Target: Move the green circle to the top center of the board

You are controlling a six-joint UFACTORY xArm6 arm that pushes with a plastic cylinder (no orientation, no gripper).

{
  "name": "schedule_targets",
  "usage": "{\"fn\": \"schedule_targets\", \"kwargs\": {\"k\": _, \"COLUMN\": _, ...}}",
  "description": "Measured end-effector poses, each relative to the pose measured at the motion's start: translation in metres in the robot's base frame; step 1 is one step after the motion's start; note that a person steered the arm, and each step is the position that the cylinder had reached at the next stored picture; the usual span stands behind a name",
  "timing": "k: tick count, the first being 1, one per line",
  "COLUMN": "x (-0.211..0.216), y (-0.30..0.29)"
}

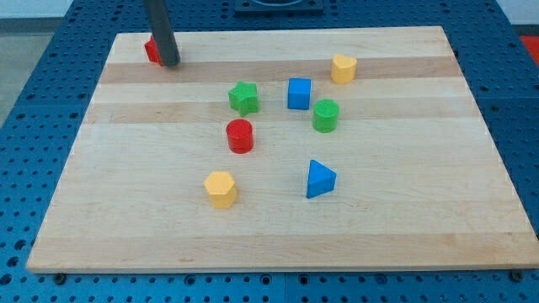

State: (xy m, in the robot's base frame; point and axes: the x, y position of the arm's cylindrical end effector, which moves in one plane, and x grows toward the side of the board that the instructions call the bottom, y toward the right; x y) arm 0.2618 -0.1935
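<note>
The green circle (326,115) stands upright a little right of the board's middle, just right of and below the blue cube (299,93). My tip (169,61) rests at the board's top left corner, far to the left of the green circle. It stands against a red block (152,51) that it partly hides, so the block's shape cannot be made out. The rod rises out of the view's top.
A green star (243,98) lies left of the blue cube. A red cylinder (240,135) is below the star. A yellow hexagon (221,188) and a blue triangle (319,179) lie lower. A yellow block (343,68) sits at top right. The wooden board (421,219) rests on a blue perforated table.
</note>
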Motion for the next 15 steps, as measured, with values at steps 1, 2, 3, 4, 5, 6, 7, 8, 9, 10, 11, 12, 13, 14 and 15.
{"fn": "schedule_targets", "kwargs": {"k": 1, "x": -0.006, "y": -0.002}}
{"fn": "schedule_targets", "kwargs": {"k": 2, "x": -0.015, "y": -0.013}}
{"fn": "schedule_targets", "kwargs": {"k": 3, "x": -0.02, "y": -0.028}}
{"fn": "schedule_targets", "kwargs": {"k": 4, "x": -0.006, "y": -0.017}}
{"fn": "schedule_targets", "kwargs": {"k": 5, "x": 0.002, "y": 0.024}}
{"fn": "schedule_targets", "kwargs": {"k": 6, "x": 0.002, "y": 0.041}}
{"fn": "schedule_targets", "kwargs": {"k": 7, "x": 0.002, "y": 0.058}}
{"fn": "schedule_targets", "kwargs": {"k": 8, "x": 0.0, "y": 0.074}}
{"fn": "schedule_targets", "kwargs": {"k": 9, "x": 0.0, "y": 0.074}}
{"fn": "schedule_targets", "kwargs": {"k": 10, "x": 0.013, "y": 0.074}}
{"fn": "schedule_targets", "kwargs": {"k": 11, "x": 0.053, "y": 0.05}}
{"fn": "schedule_targets", "kwargs": {"k": 12, "x": 0.077, "y": 0.034}}
{"fn": "schedule_targets", "kwargs": {"k": 13, "x": 0.1, "y": 0.044}}
{"fn": "schedule_targets", "kwargs": {"k": 14, "x": 0.113, "y": 0.059}}
{"fn": "schedule_targets", "kwargs": {"k": 15, "x": 0.113, "y": 0.059}}
